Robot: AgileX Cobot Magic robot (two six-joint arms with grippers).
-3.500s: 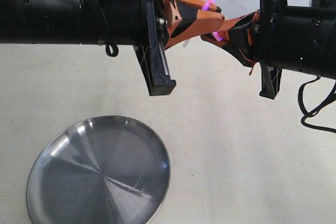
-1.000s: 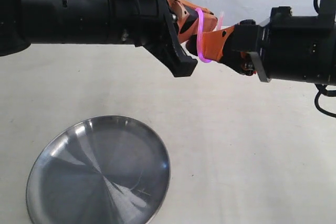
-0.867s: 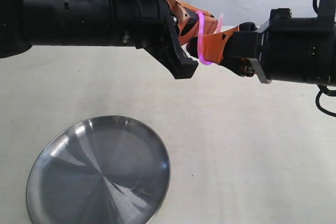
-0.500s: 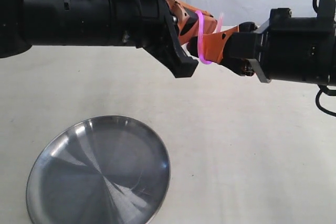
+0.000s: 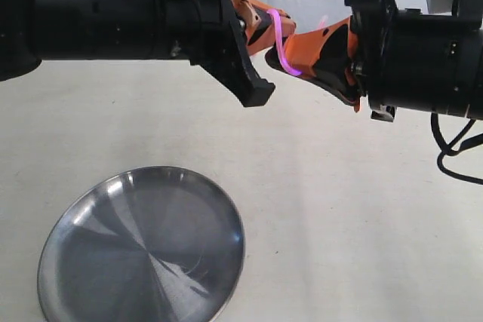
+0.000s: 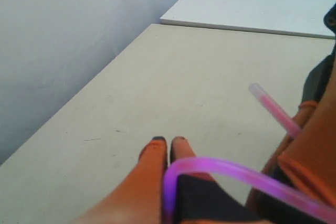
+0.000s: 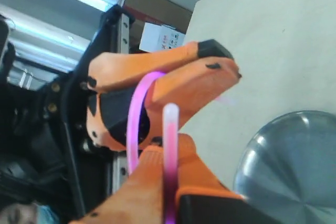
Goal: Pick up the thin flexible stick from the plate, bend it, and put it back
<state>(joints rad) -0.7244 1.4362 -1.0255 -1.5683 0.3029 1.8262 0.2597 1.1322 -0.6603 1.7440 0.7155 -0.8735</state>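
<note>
From the side, the left hand (image 5: 266, 22) and the right hand (image 5: 281, 59) meet tip to tip, high above the surface (image 5: 339, 209). Each pinches 1 end of the thin flexible stick (image 5: 280, 44), so pushing together makes it bow. The plate (image 5: 143, 254) sits empty below. The left wrist view shows the left fingers shut on the pink curve. The right wrist view shows the right hand clamped on the other end.

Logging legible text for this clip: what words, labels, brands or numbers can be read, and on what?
White box in the background of the right wrist view: small red and dark print, too blurred to read.
Plate and thin flexible stick: no markings.
Nothing else readable.
</note>
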